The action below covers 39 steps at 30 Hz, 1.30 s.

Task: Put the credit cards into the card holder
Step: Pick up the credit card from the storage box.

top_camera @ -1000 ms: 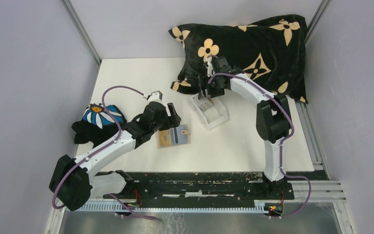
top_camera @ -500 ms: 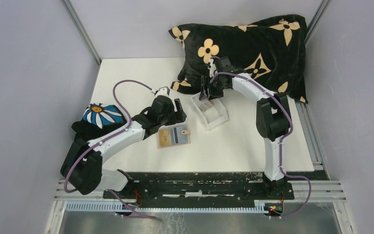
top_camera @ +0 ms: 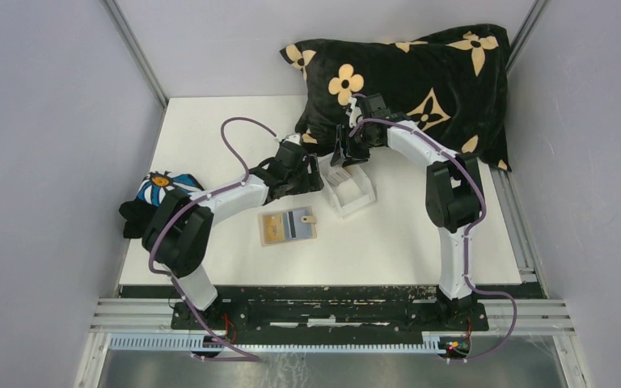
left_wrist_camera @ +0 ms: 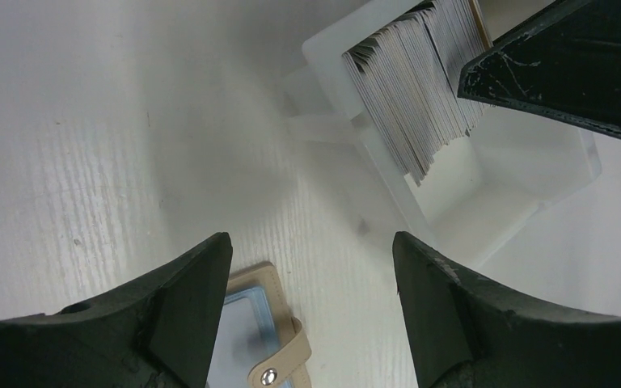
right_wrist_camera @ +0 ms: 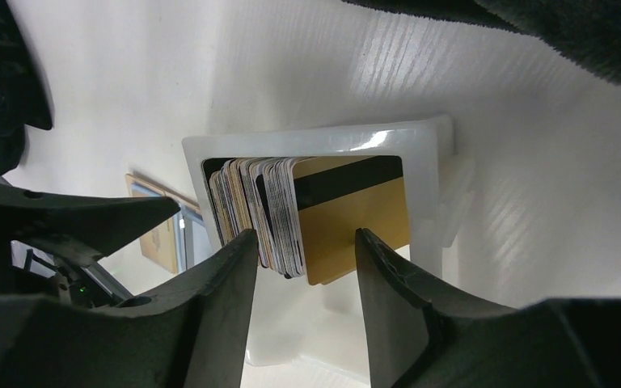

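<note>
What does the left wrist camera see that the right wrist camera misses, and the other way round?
Only the left wrist view: the snap tab of the card holder, with its metal stud, and the credit cards edge-on as a fanned stack. Only the right wrist view: the face of a gold card with its black stripe, and the dark pillow along the top. Both: the cards standing in the clear box, part of the tan holder, and the white table.

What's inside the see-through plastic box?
A stack of cards standing on edge, with a gold one with a black stripe in front. It covers the faces of the others, so only their edges show.
</note>
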### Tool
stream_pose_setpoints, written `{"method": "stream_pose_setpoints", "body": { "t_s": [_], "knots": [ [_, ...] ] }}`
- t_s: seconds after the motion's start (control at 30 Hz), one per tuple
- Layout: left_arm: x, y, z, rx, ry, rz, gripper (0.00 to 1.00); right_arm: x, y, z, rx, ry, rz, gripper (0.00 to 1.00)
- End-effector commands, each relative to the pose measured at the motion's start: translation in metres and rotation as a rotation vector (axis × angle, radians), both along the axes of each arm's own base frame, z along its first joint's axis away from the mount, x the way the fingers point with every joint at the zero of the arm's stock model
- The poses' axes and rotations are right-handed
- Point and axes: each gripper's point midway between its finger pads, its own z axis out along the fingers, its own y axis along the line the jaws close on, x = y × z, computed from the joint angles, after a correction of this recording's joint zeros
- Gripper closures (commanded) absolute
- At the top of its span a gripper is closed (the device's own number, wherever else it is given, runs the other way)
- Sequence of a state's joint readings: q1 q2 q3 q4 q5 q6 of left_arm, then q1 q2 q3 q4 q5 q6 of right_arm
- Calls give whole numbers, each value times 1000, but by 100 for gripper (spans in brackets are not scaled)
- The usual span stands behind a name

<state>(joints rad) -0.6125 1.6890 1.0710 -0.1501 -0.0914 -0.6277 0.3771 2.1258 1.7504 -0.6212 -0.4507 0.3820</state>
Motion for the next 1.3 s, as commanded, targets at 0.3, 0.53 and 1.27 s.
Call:
{"method": "stream_pose_setpoints", "body": {
  "t_s": [0.3,0.53,1.27],
  "knots": [
    [15,-11,-9,45,20,-54,21,10,20,26,98,-30,28,62],
    [20,-12,-8,49,19,-54,21,6,25,28,106,-21,42,65],
    [21,-10,-6,33,16,-44,21,1,31,52,119,-59,59,82]
  ]
}}
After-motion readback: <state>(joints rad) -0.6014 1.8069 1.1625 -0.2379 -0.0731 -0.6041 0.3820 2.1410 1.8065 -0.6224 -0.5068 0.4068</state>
